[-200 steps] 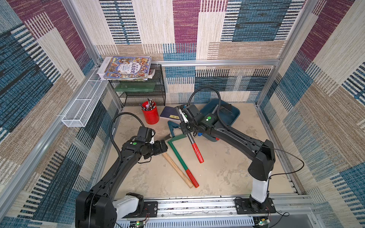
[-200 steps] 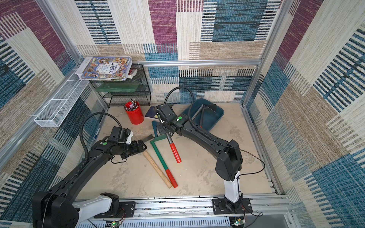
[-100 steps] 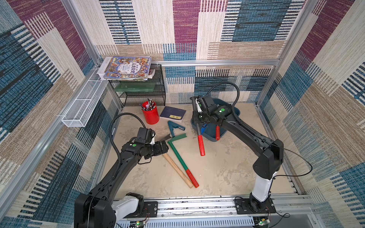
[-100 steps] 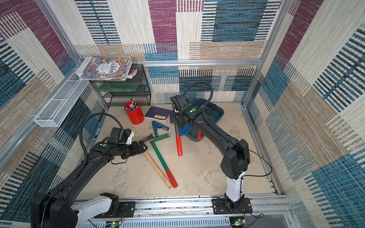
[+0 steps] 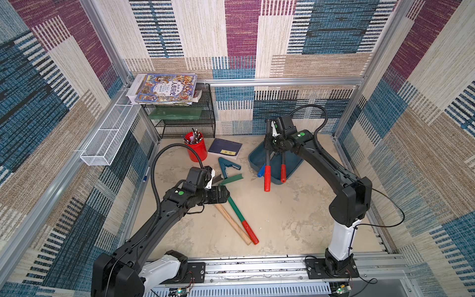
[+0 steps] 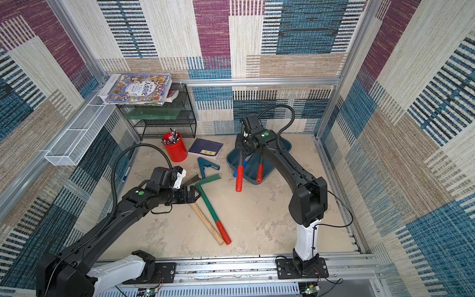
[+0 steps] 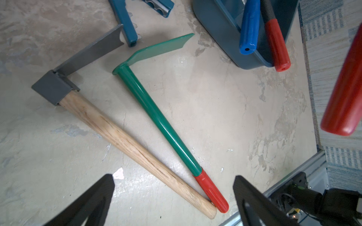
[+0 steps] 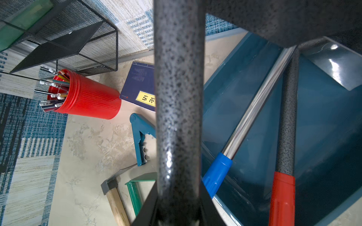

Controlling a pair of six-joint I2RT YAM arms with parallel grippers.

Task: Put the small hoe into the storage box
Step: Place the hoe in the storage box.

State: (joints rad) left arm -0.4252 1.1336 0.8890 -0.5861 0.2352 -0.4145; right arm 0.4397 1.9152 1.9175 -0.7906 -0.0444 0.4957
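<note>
My right jaws are clamped on the speckled shaft of the small hoe [image 5: 267,177]. It hangs nearly upright, red grip down, by the near rim of the storage box [image 8: 323,127]. Two tools lie in the box: a chrome-shafted tool with a blue grip [image 8: 217,176] and a speckled tool with a red grip [image 8: 282,195], both grips poking over the rim. The red pen cup [image 8: 88,101] is full of pencils. My left jaws stand spread above the green hoe [image 7: 156,121] and the wooden-handled hoe [image 7: 127,142] on the counter [image 7: 215,117].
</note>
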